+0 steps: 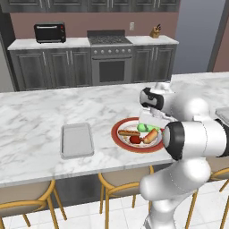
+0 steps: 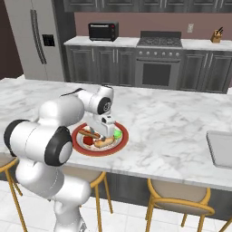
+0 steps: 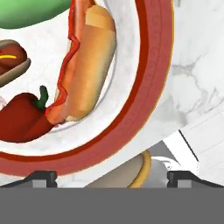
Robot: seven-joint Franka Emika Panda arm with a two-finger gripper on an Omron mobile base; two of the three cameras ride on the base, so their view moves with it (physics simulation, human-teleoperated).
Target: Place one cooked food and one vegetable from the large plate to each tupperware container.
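The large plate with its broad red rim lies on the marble island near its front edge. It carries a hot dog, a red pepper, a filled bun and a green vegetable. My gripper hangs just above the plate, pointing down. In the hand view the gripper is open, its tips wide apart with nothing between them, over the plate's near rim. The bun and pepper lie ahead of it. One tupperware container sits left of the plate, another far right.
Tan bar stools stand under the island's front edge, and one seat shows below the gripper. Across the aisle are dark cabinets, a stove, a toaster oven and a fridge.
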